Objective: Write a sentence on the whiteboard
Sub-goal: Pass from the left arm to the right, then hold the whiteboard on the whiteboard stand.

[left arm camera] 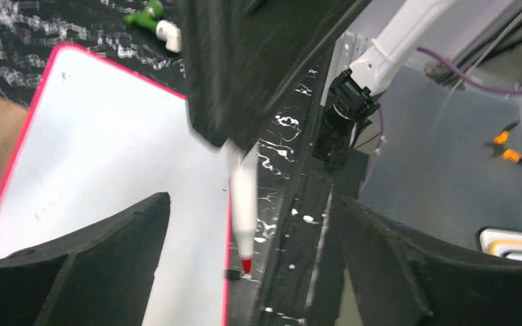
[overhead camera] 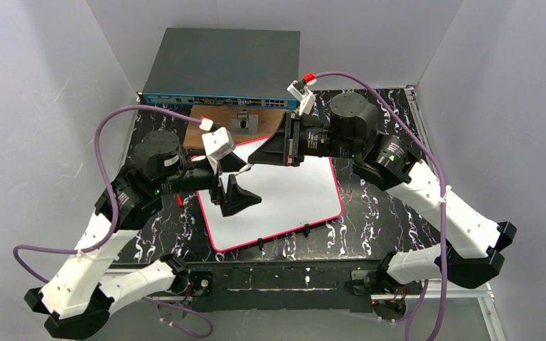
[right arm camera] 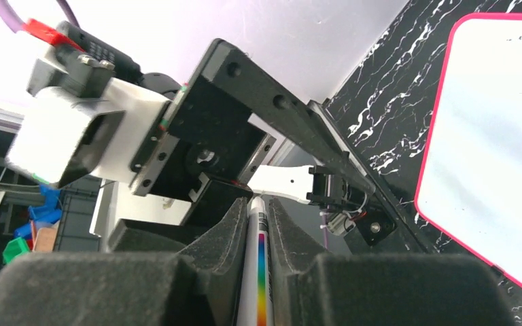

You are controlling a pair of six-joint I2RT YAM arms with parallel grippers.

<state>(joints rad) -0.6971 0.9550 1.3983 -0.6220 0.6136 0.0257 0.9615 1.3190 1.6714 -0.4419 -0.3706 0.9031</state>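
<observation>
Right gripper (right arm camera: 259, 208) — tight around marker (right arm camera: 258, 272)

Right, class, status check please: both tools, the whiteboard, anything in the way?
Left tool open, gripping nothing. Right tool shut on marker. Whiteboard blank, no writing yet. Nothing lying on it.

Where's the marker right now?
In the left wrist view, the marker hangs red tip down from the shut right gripper, between the open fingers of the left gripper, above the whiteboard.
</observation>
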